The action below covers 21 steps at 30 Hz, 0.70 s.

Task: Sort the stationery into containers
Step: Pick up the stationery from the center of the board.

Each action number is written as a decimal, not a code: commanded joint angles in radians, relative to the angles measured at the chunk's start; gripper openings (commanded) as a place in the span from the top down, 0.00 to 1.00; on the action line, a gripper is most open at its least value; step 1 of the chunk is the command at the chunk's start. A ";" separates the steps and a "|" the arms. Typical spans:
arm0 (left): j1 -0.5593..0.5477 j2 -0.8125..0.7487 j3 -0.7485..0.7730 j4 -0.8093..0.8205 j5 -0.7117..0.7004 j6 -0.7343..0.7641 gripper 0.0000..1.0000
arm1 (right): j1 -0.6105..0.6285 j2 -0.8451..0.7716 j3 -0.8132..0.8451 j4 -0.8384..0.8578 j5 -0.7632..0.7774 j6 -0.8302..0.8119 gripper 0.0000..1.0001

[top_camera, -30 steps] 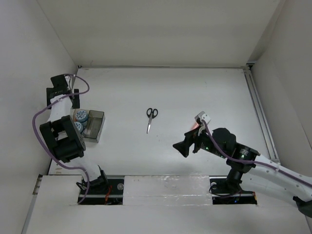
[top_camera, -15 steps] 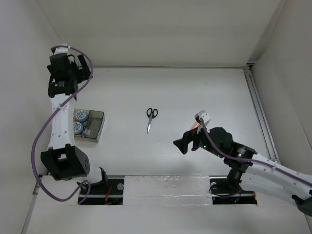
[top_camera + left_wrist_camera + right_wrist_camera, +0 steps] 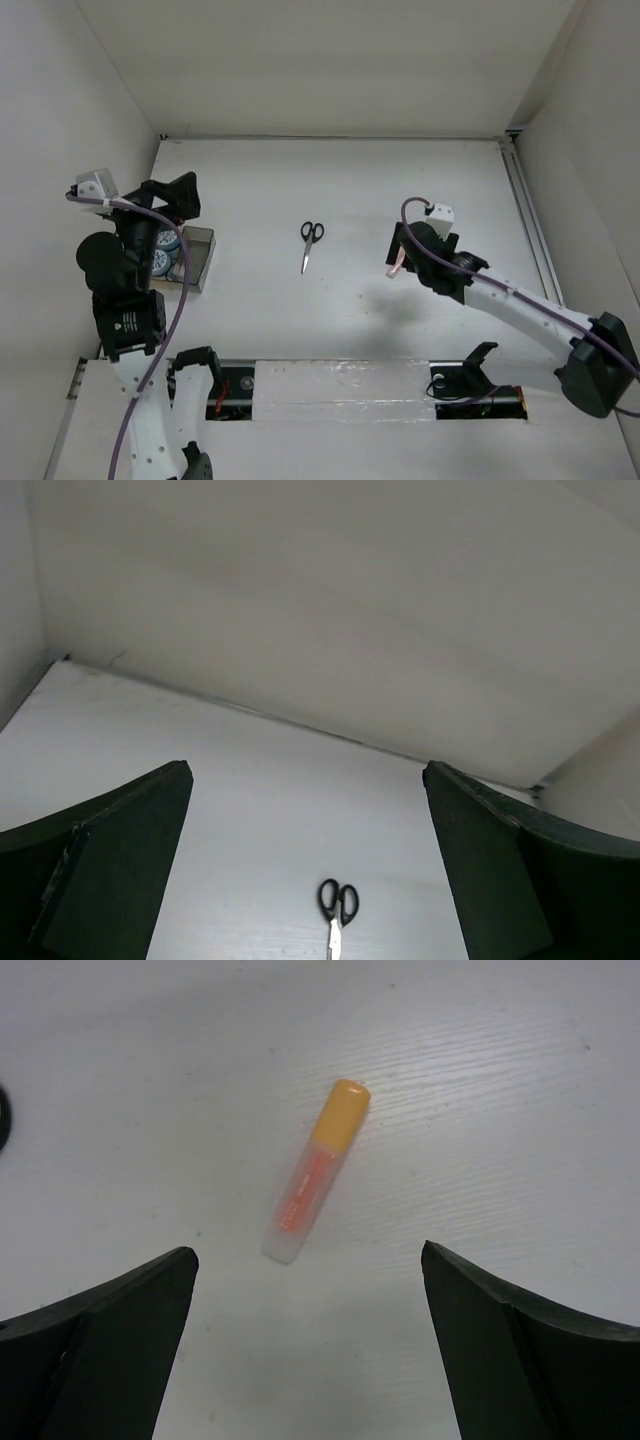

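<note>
Two grippers, jaws spread and empty: the right gripper (image 3: pixel 308 1260) hangs over the highlighter (image 3: pixel 315 1170) right of centre, the left gripper (image 3: pixel 307 770) is raised near the dark bin (image 3: pixel 198 262) at left, which has two rolls (image 3: pixel 166 240) inside. The scissors (image 3: pixel 310 243) lie in the middle, untouched.

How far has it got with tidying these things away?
Partway. Two blue-and-white rolls already sit right beside the dark bin; I can't tell if another container holds them. Nothing is held: the right gripper hovers open over the highlighter. The scissors lie out on the table.

White table (image 3: pixel 300 190): scissors (image 3: pixel 308 243), highlighter (image 3: pixel 313 1175), smoky bin (image 3: pixel 197 256)
</note>
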 commanded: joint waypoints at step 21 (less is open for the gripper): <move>-0.145 -0.117 -0.282 -0.032 -0.037 -0.008 0.00 | -0.112 0.561 0.269 -0.032 -0.052 0.266 0.03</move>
